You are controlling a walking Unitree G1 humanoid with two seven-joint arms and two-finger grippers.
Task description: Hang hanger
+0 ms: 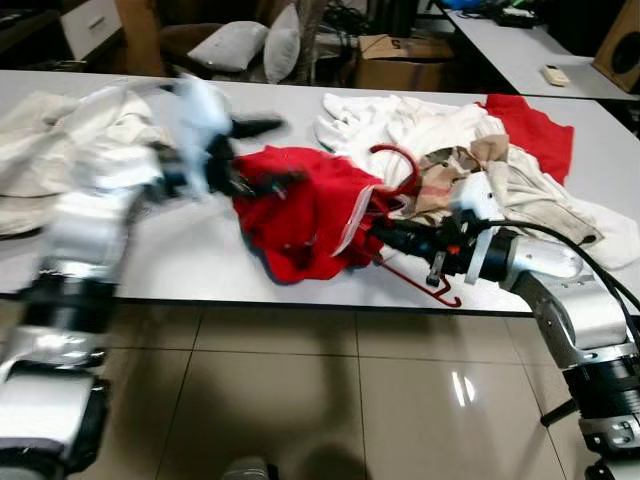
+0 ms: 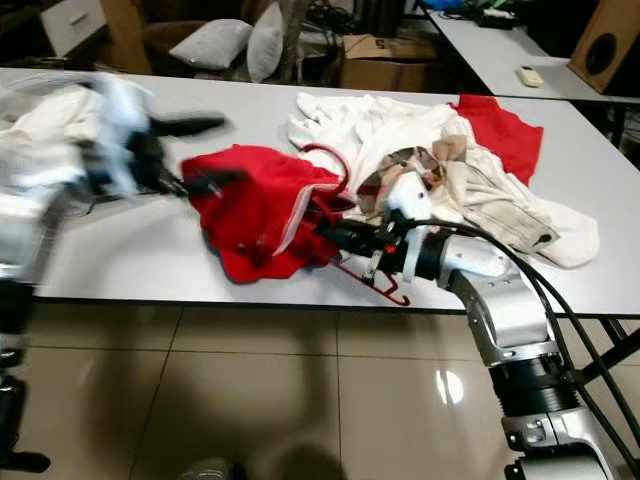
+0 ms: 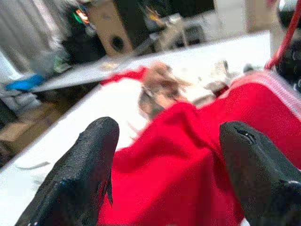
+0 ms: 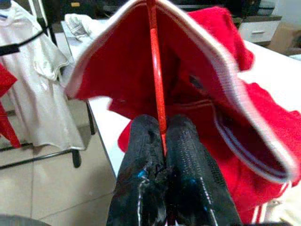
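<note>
Tabletop [image 1: 200, 260]: clothes piled on it.
Red shirt [image 1: 300, 215]: lying near the front edge, hanger [image 1: 425, 285] half inside.
Right claw [image 4: 162, 141]: pinching the hanger.
Left claw [image 3: 169, 155]: wide open, at the shirt.
Left to do: hanging up, I think.

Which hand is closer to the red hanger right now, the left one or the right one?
Right. The right hand is shut on the red hanger, which runs inside the red shirt. The left hand is open at the shirt's far side, apart from the hanger.
</note>
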